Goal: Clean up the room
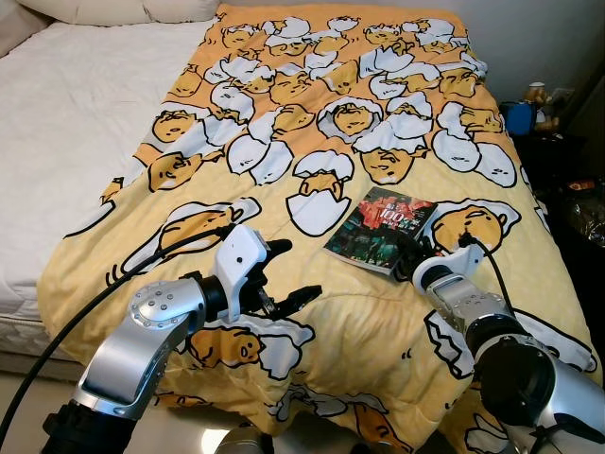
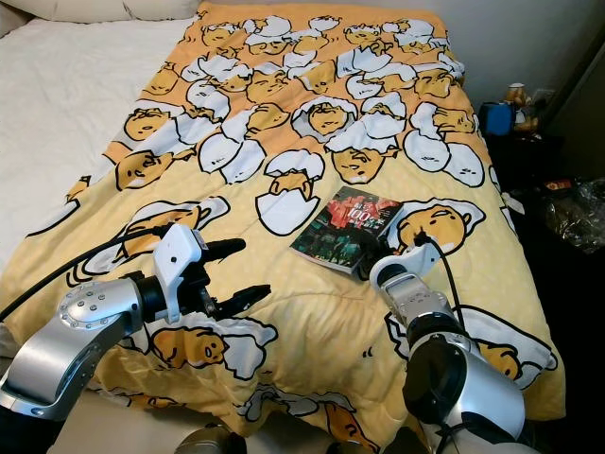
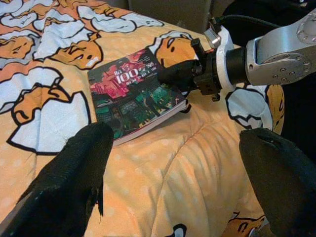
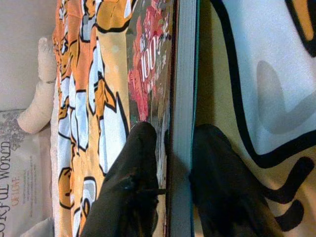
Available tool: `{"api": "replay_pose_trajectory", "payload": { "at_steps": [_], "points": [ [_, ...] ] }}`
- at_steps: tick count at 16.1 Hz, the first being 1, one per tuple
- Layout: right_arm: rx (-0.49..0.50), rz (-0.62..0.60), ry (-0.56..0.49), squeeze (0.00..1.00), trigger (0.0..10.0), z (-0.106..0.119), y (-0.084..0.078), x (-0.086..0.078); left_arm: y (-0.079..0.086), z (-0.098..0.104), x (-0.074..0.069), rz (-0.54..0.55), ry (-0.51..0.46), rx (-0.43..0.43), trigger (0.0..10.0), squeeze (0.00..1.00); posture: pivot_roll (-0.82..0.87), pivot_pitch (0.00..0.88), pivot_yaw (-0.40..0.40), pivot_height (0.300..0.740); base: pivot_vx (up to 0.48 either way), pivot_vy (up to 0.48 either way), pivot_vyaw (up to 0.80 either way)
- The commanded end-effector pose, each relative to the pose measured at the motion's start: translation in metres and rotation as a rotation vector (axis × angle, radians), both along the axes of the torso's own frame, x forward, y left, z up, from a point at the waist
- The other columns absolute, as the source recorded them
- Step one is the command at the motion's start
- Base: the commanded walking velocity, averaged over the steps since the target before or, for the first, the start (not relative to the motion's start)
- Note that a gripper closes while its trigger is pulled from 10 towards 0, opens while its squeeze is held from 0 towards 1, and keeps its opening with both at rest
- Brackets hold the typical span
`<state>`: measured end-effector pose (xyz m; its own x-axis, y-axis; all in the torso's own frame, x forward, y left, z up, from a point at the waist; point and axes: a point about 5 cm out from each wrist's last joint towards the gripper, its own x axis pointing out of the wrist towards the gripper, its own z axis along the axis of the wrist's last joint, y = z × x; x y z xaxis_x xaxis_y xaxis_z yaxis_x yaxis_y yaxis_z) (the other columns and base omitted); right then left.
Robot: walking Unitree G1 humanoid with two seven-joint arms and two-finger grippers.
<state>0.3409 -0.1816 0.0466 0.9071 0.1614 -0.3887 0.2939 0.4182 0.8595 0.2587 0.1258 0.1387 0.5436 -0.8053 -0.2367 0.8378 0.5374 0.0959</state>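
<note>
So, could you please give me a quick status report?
Right gripper pinching the book edge on the blanket. Left gripper open, hovering beside. Nothing in the way.

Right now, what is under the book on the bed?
The book lies on the yellow egg-print blanket. The right hand grips its edge, one finger above, one beneath. What the blanket covers cannot be seen.

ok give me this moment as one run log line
right gripper: shut on book edge | left gripper: open, hovering over blanket | book: flat on blanket, not lifted
</note>
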Motion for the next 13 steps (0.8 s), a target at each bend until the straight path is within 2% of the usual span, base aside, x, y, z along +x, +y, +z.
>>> {"api": "replay_pose_trajectory", "payload": {
  "at_steps": [1, 3, 7, 11, 13],
  "points": [
    [-0.013, 0.014, 0.008, 0.0, 0.0, -0.001, 0.004, 0.0, 0.002, 0.006, 0.002, 0.006, -0.029, 0.012, 10.0, 0.0, 0.19, 0.066, 0.019, 0.74, 0.0, 0.0, 0.0],
    [-0.063, 0.025, 0.008, 0.0, 0.0, -0.001, 0.002, 0.0, 0.002, 0.006, 0.003, 0.014, -0.034, 0.011, 10.0, 0.0, 0.19, 0.044, 0.013, 0.74, 0.0, 0.0, 0.0],
    [-0.067, 0.0, -0.023, 0.0, 0.0, 0.007, -0.004, 0.005, 0.004, 0.008, 0.01, 0.052, -0.055, -0.009, 10.0, 0.0, 0.16, 0.0, 0.001, 0.74, 0.0, 0.0, 0.0],
    [-0.137, 0.064, -0.169, 0.0, 0.0, 0.025, -0.001, 0.016, 0.015, 0.007, 0.02, 0.169, -0.113, -0.038, 10.0, 0.0, 0.12, 0.0, 0.012, 0.74, 0.0, 0.0, 0.0],
    [-0.159, 0.106, -0.246, 0.0, 0.0, 0.034, -0.001, 0.02, 0.021, 0.01, 0.026, 0.266, -0.17, -0.096, 10.0, 0.0, 0.09, 0.0, 0.028, 0.74, 0.0, 0.0, 0.0]
  ]
}}
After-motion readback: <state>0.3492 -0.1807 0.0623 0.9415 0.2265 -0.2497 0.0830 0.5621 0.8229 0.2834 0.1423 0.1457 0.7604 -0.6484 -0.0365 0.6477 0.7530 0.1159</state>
